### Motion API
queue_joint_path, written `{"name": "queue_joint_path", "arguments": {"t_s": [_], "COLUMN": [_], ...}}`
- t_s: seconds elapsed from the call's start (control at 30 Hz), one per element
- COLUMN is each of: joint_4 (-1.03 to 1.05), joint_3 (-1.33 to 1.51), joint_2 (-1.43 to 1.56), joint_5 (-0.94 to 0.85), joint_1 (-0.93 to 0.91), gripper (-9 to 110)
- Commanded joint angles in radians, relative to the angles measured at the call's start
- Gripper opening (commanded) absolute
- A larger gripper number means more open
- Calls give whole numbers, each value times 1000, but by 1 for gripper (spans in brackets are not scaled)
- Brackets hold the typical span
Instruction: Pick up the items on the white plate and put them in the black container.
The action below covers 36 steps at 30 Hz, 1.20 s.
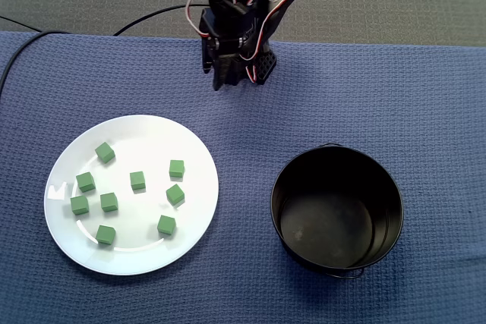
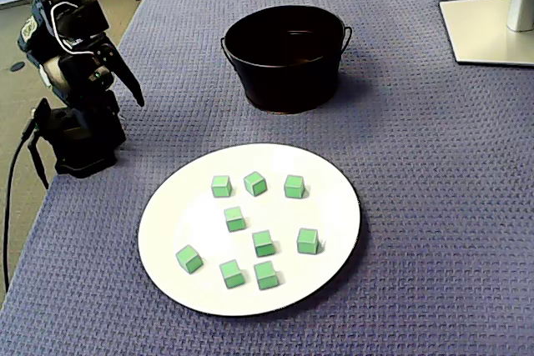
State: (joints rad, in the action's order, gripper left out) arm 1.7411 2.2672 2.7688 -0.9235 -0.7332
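Several small green cubes (image 1: 137, 180) (image 2: 235, 218) lie spread over a round white plate (image 1: 137, 138) (image 2: 334, 214). The black metal container (image 1: 334, 221) (image 2: 288, 81) stands empty, to the plate's right in one fixed view and behind the plate in the other. The arm is folded up over its base at the cloth's edge. My gripper (image 1: 228, 77) (image 2: 133, 93) points down there, well away from both plate and container. Its fingers appear slightly open with nothing between them.
A blue textured cloth (image 1: 425, 96) covers the table. A black cable (image 1: 152, 14) (image 2: 12, 206) runs from the arm's base. A white monitor stand base (image 2: 488, 27) sits at the far right corner in a fixed view.
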Motion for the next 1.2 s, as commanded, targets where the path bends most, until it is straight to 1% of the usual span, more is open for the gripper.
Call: {"name": "queue_joint_path", "arguments": {"t_s": [0.0,0.07,0.33,0.53,0.67,0.83,0.97,1.17], "joint_4": [-129,-212,-345,-373,-367,-410,-459,-514], "joint_3": [-92,-149,-445,-604,-632,-620,-604,-606], "joint_2": [-227,-371,-818,-1045,-1158,-1259,-1312,-1384], "joint_5": [32,57,129,195,282,385,419,422], "joint_1": [-52,-57,-6,74,123,170,193,202], "gripper": [15,16,17,17,18,20,19,19]}}
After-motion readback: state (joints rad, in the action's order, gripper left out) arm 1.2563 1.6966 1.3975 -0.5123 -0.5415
